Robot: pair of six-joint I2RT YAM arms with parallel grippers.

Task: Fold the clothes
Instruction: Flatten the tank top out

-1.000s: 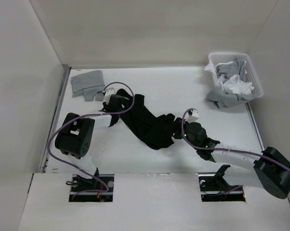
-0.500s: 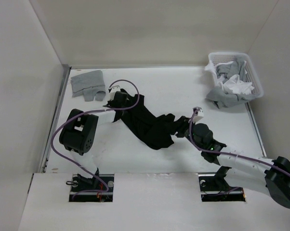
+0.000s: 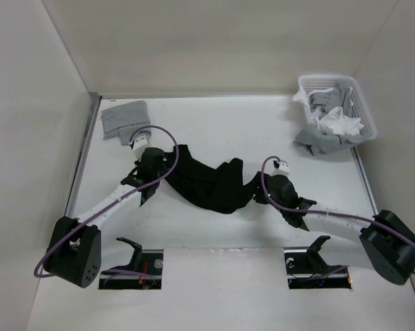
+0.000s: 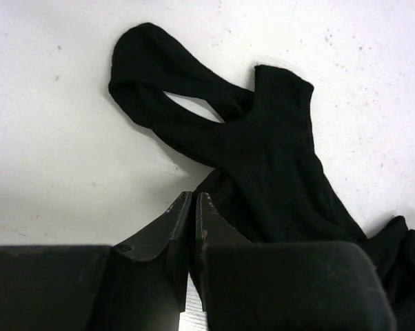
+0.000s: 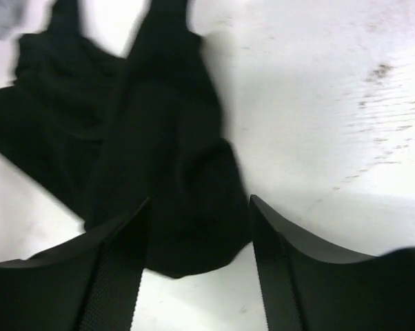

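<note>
- A black T-shirt (image 3: 207, 183) lies bunched in a sagging band across the middle of the white table (image 3: 214, 124), running from 9 o'clock to 3 o'clock.
- The left gripper (image 4: 188, 200) sits at the shirt's 9 o'clock end, fingers pressed together at the cloth's edge; whether any fabric is caught cannot be told.
- The right gripper (image 5: 199, 201) stands with fingers wide apart, straddling the shirt's 3 o'clock end.
- A white basket (image 3: 326, 78) of clothes sits at 2 o'clock, a grey garment (image 3: 123, 117) at 10 o'clock.
</note>
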